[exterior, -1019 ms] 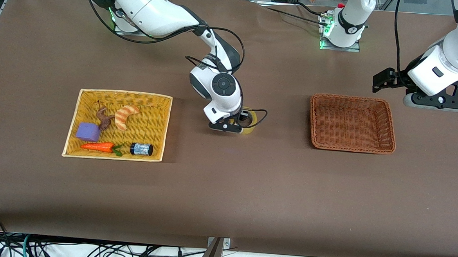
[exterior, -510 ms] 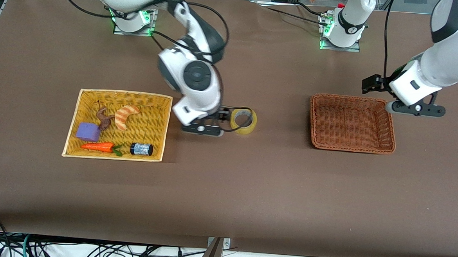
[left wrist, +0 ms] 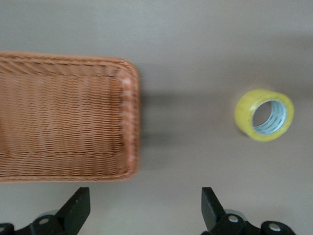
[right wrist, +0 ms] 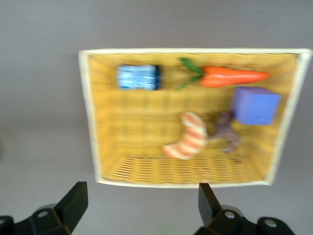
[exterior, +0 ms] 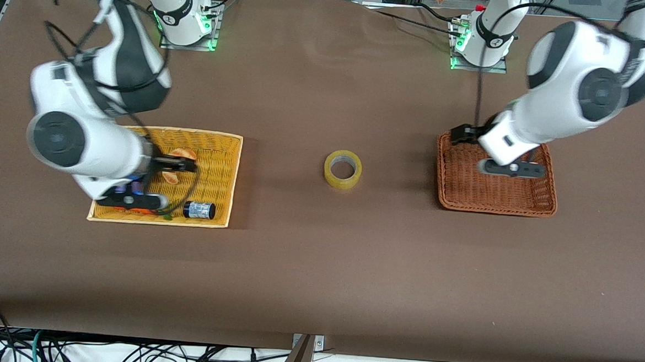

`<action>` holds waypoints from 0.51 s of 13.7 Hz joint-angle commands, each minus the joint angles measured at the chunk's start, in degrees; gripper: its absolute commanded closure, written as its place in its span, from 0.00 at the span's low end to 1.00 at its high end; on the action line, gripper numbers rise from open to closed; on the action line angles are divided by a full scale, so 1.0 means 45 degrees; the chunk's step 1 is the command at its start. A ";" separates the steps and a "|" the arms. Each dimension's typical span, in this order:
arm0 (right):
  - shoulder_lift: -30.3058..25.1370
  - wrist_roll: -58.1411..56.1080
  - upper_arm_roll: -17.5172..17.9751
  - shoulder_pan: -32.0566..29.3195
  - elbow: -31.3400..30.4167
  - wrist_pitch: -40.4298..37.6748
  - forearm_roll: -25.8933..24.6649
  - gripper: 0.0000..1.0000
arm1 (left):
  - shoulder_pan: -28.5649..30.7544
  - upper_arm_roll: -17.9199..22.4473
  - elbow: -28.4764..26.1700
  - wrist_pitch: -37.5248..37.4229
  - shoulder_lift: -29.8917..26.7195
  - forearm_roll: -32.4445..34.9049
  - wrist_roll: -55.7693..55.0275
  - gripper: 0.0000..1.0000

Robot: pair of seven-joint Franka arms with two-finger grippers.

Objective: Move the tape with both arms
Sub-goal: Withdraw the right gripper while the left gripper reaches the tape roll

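Between the two baskets, on the bare tabletop (exterior: 318, 269), the tape (exterior: 343, 169) is lying flat with its grey core facing up, touched by nothing. I am judging it light and stiff: a rigid ring that should not crush, though its glossy outer wrap looks slippery. I would be taking it across the wall, one finger down inside the core and one on the outside, rather than pinching the whole width.

Toward the left arm's end from the tape, my left tool (exterior: 511, 169) is hanging over the brown basket (exterior: 547, 206), jaws spread wide and holding nothing; its wrist view is showing the tape well apart from the basket's rim. This looks like the arm to make the next pickup.

Toward the right arm's end from the tape, my right tool (exterior: 129, 199) is hovering over the yellow basket (exterior: 230, 143), also wide open and empty, above the croissant toy (right wrist: 188, 142), carrot (right wrist: 230, 77), purple block (right wrist: 256, 105), brown figure (right wrist: 226, 129) and small blue cylinder (exterior: 198, 210).
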 commanded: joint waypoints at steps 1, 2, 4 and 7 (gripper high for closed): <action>-0.0486 -0.1266 -0.1094 -0.0033 -0.0345 -0.0303 0.0216 0.00 | -0.0385 -0.0918 -0.0846 0.2083 0.0547 -0.0170 -0.2041 0.00; -0.0505 -0.1734 -0.1504 -0.0033 -0.0345 -0.0323 0.0216 0.00 | -0.0774 -0.0978 -0.0965 0.3215 0.1132 -0.0189 -0.2724 0.00; -0.0720 -0.2148 -0.2266 -0.0033 -0.0345 -0.0596 0.0371 0.00 | -0.1517 -0.0978 -0.0986 0.4567 0.2226 -0.0189 -0.3606 0.00; -0.1420 -0.2150 -0.2465 -0.0169 -0.0654 -0.0560 0.0335 0.00 | -0.2358 -0.0978 -0.0888 0.6695 0.3750 -0.0695 -0.4447 0.00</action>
